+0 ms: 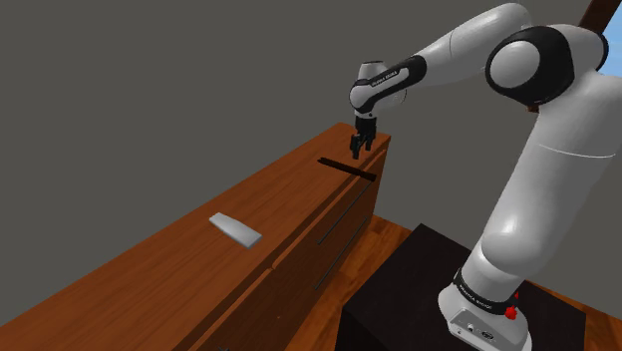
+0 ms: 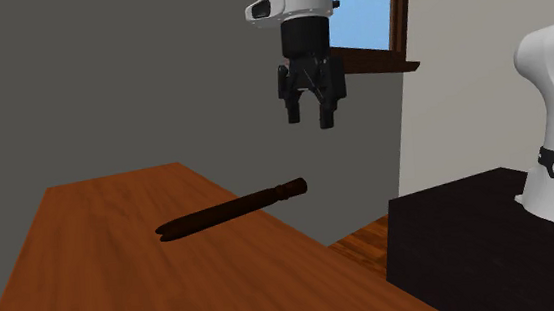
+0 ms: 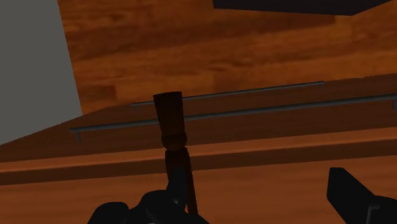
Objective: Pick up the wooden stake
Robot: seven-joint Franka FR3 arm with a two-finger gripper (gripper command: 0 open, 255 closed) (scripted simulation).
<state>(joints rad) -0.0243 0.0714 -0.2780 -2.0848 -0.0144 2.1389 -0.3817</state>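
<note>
- The stake (image 2: 234, 209) is a long, thin, dark brown stick. It lies flat on the wooden top (image 2: 103, 272) of a chest of drawers, near one end of it.
- One end of the stake is thick and round like a knob. The other end gets thin and pointy.
- The gripper (image 2: 311, 120) hangs in the air above the thick end. Its two jaws are spread apart and hold nothing.
- I think the stake is light and stiff. It should not bend or break in a firm pinch.
- It looks round, so I think it can roll or slip if only one finger pushes it.
- A good spot to grab is the straight part near the middle, so it stays level. The jaws should go one on each side, across the stick.
- In the wrist view the stake sits closer to one finger than the other, so the gripper may need to move sideways a bit first.
- The thick end is close to the front edge, above the drawer handles (image 3: 254, 92). A bump could knock it off.
- There is lots of room above. The grey wall (image 1: 150, 90) is behind, and a flat grey thing (image 1: 235, 229) lies well apart.
</note>
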